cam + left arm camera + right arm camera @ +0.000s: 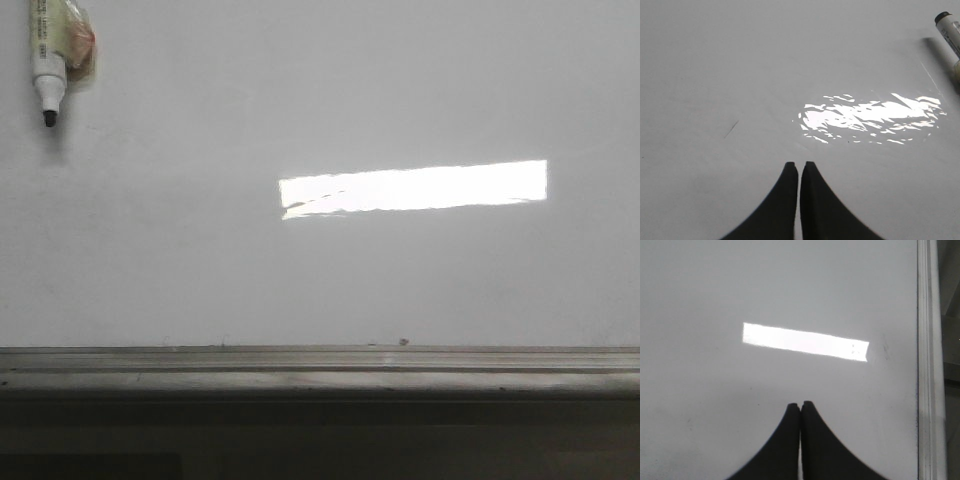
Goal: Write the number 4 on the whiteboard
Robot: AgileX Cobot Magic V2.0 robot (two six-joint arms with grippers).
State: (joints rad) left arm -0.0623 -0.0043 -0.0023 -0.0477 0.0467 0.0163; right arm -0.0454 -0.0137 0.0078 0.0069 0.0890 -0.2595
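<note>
The whiteboard (320, 280) fills the front view, glossy white-grey, with a grey metal tray rail (320, 365) along its lower edge. No number 4 shows on it in any view. A white marker (48, 60) with a black tip hangs at the board's top left, taped in place; it also shows in the left wrist view (951, 30). My left gripper (799, 164) is shut and empty over bare board. My right gripper (800, 403) is shut and empty over bare board, near the board's frame edge (927, 360). Neither gripper shows in the front view.
A bright rectangular light reflection (413, 187) lies on the board's middle right; it also shows in both wrist views. A faint short dark scratch (731, 129) marks the board in the left wrist view. Dark space lies below the rail.
</note>
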